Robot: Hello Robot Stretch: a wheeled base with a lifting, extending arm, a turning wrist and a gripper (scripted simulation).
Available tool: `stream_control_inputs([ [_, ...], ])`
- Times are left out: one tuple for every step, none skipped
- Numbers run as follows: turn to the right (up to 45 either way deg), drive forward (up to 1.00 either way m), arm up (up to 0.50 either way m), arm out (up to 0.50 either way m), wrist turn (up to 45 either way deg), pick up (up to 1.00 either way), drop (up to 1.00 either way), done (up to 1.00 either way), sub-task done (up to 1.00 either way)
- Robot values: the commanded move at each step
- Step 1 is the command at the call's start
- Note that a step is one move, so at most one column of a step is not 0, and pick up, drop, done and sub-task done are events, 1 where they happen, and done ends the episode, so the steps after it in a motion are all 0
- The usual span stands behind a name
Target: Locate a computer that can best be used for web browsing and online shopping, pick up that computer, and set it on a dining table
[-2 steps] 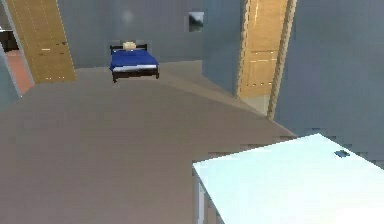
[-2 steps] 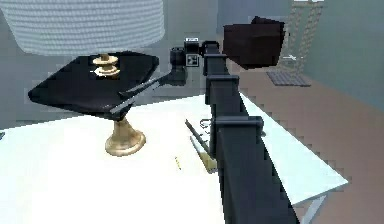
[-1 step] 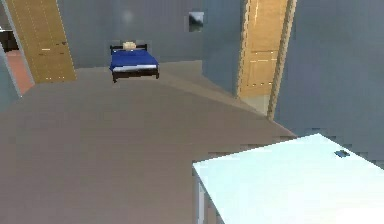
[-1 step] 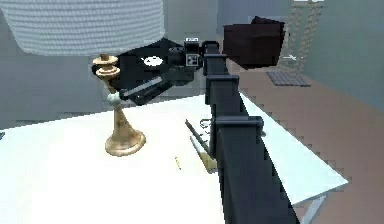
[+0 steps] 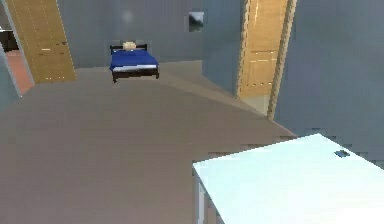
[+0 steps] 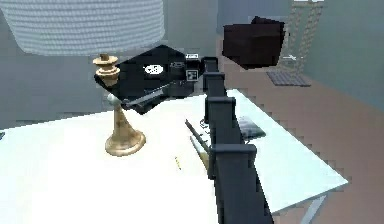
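Note:
A flat black laptop (image 6: pixel 150 68) with a pale round mark on its lid hangs tilted above the far edge of the white table (image 6: pixel 90 185). My gripper (image 6: pixel 166 88) holds it at the far end of the dark arm (image 6: pixel 228 140), just behind a brass-stemmed lamp (image 6: pixel 122 125) with a white shade. The same white table (image 5: pixel 290 185) sits at the forward view's lower right corner.
A small dark flat thing (image 6: pixel 246 128) and a thin pencil-like stick (image 6: pixel 178 160) lie on the table beside the arm. A dark armchair (image 6: pixel 255 40) and a grey mat (image 6: pixel 290 77) stand beyond. Ahead are open floor, a blue bed (image 5: pixel 133 62) and wooden doors (image 5: pixel 42 40).

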Motion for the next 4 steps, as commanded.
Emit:
stream_control_inputs([
  [0.0, 0.00, -0.32, 0.00, 0.0, 0.00, 0.00, 0.00, 0.00],
  [0.0, 0.00, 0.00, 0.00, 0.0, 0.00, 1.00, 0.00, 0.00],
  [0.0, 0.00, 0.04, 0.00, 0.0, 0.00, 0.00, 0.00, 0.00],
  [0.0, 0.00, 0.00, -0.08, 0.0, 0.00, 0.00, 0.00, 0.00],
])
